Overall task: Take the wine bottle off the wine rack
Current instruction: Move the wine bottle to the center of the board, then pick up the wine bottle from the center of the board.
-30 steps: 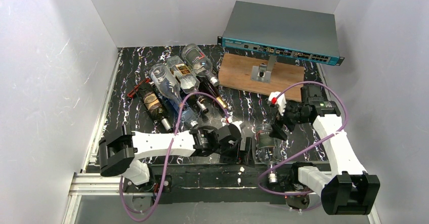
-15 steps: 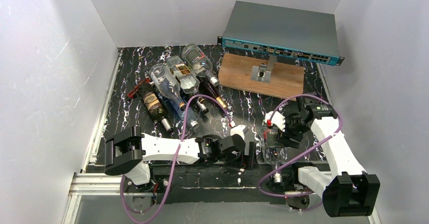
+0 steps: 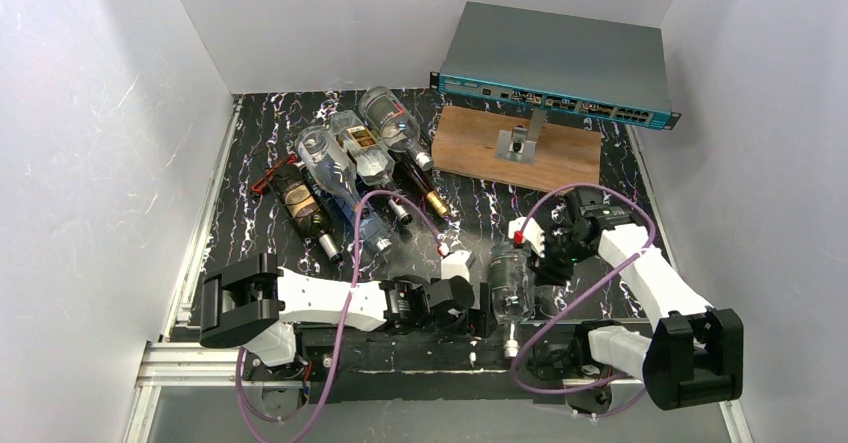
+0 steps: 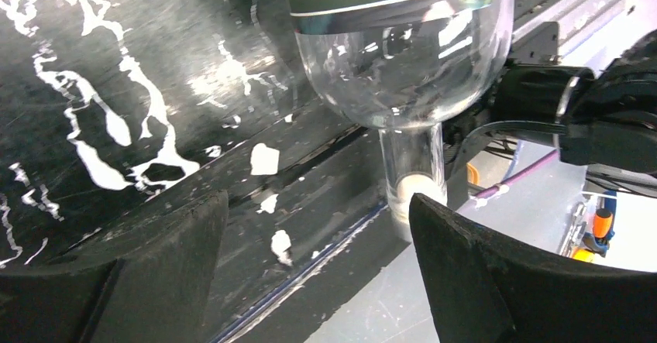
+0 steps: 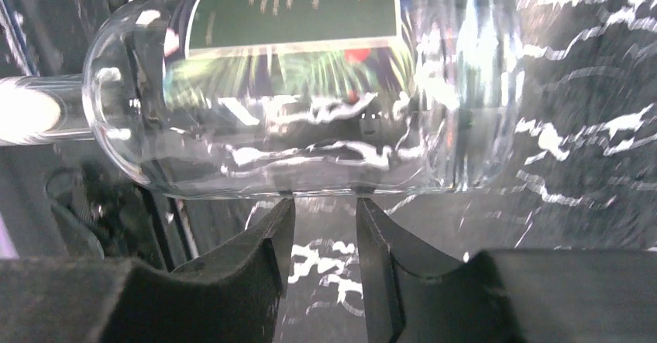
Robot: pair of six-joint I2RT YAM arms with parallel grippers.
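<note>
The wine bottle (image 3: pixel 508 285), clear glass with a dark green label, lies flat on the black marbled table, off the wine rack (image 3: pixel 285 175). Its neck points at the near edge. My right gripper (image 3: pixel 543 263) is beside its right flank. In the right wrist view that gripper (image 5: pixel 325 204) is part open, its tips touching the bottle's (image 5: pixel 294 87) side with nothing between them. My left gripper (image 3: pixel 478 308) sits low on the bottle's left. In the left wrist view it (image 4: pixel 318 204) is open, and the bottle's (image 4: pixel 395 56) neck stands just past the right finger.
Several other bottles (image 3: pixel 350 163) lie across the wire rack at the back left. A brown wooden board (image 3: pixel 470 143) with a metal bracket (image 3: pixel 515 143) sits at the back, under a teal network switch (image 3: pixel 555 63). White walls enclose the table.
My right gripper has gone from wide open to part open and swung left toward the near edge. The bottle has shifted left. The left arm has drawn back a little.
</note>
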